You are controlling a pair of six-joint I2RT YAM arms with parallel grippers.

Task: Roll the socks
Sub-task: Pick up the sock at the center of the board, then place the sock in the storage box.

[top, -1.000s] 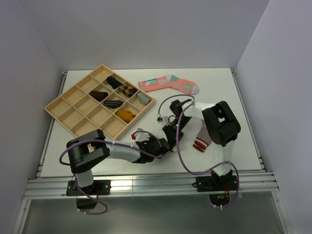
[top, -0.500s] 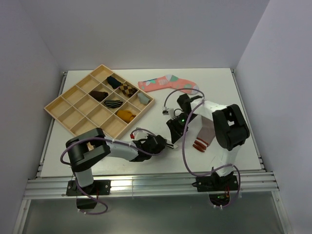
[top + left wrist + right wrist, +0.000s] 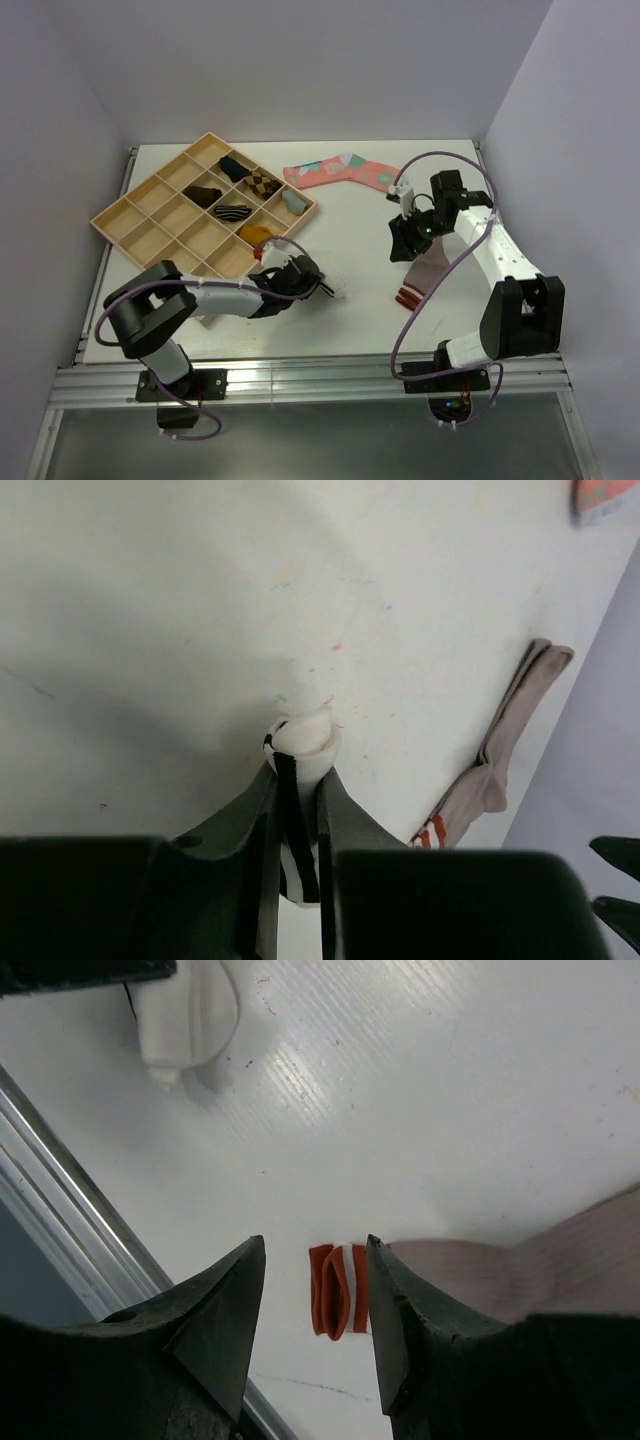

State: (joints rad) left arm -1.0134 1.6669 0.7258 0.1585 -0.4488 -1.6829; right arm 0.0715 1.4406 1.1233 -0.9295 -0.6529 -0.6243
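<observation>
Right gripper [image 3: 402, 240] moved off left gripper [image 3: 318, 288], jaws wide over brown sock [image 3: 428, 268] cuff | left jaws hold white sock [image 3: 300, 735] right of tray [image 3: 151, 177] | count: one white, one brown

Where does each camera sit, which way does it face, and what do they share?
Top external: above and behind the robot, looking down on the table; left arm and right arm whole.
Left wrist: looks down past the left gripper, shut on the white sock.
Right wrist: looks down through the open right gripper at the red cuff of the taupe sock.
Shared: the taupe sock, in all three.
</observation>
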